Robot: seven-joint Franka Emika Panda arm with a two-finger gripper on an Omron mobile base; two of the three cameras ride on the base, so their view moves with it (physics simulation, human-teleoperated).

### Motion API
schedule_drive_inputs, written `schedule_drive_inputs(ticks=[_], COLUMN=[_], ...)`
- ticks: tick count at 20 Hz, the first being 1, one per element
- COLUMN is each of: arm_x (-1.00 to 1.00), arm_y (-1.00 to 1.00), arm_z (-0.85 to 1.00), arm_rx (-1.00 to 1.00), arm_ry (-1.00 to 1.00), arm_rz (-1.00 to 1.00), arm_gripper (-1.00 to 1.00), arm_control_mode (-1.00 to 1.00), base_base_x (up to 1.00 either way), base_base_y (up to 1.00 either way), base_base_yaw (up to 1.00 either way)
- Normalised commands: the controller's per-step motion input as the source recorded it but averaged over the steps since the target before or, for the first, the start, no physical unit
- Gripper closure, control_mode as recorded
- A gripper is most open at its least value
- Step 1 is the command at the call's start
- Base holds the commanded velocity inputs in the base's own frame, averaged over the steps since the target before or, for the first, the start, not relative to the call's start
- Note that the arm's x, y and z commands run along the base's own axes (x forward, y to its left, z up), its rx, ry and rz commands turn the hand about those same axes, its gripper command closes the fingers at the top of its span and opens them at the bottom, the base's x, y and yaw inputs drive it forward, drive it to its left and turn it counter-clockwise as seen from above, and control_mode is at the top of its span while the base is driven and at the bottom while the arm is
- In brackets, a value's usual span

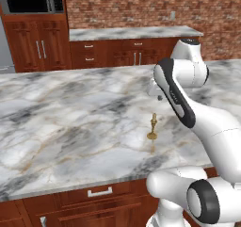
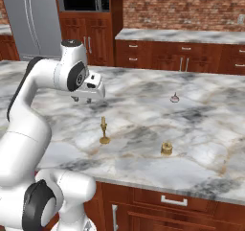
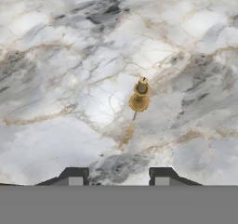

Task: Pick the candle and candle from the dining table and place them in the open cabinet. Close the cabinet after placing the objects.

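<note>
A slim brass-gold candle (image 1: 152, 127) (image 2: 104, 131) (image 3: 140, 95) stands upright on the marble dining table (image 1: 70, 127) (image 2: 201, 129). A short tan candle (image 2: 166, 148) sits to its right, nearer the table's front edge. My gripper (image 2: 80, 100) (image 3: 117, 177) hovers above the table, a little behind and above the slim candle, pointing down. Its fingertips (image 3: 74, 176) are apart with nothing between them. The slim candle lies ahead of the fingers, slightly right of centre in the hand view. A tall wooden cabinet (image 1: 40, 44) (image 2: 88, 38) with long bar handles stands at the back.
A small greyish object (image 2: 174, 98) rests farther back on the table. A counter with drawers (image 1: 132, 52) (image 2: 191, 52) runs along the brick wall. A steel fridge (image 2: 33, 24) stands left of the cabinet. My own arm (image 1: 188, 108) blocks the table's right part in the left base view.
</note>
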Motion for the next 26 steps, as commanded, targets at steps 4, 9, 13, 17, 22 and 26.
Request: schedule_drive_inputs(ticks=[4, 9, 13, 17, 22, 26], arm_x=[0.02, 0.15, 0.23, 0.01, 0.44, 0.33], arm_y=[-0.58, -1.00, -1.00, -1.00, -0.99, -0.91], arm_z=[0.00, -0.13, -0.07, -0.32, -0.46, -0.39], arm_rx=[0.03, -0.07, -0.10, -0.04, 0.06, 0.03], arm_ry=[0.00, 0.29, 0.42, 0.19, 0.00, 0.01], arm_rz=[0.00, -0.19, -0.28, -0.24, -0.05, 0.00], arm_gripper=[-1.00, -1.00, -1.00, -1.00, -1.00, -1.00], arm_control_mode=[-1.00, -1.00, -1.00, -1.00, -1.00, -1.00], base_base_x=[0.00, 0.00, 0.00, 0.00, 0.00, 0.00], base_base_y=[0.00, 0.00, 0.00, 0.00, 0.00, 0.00], base_base_yaw=[0.00, 0.00, 0.00, 0.00, 0.00, 0.00])
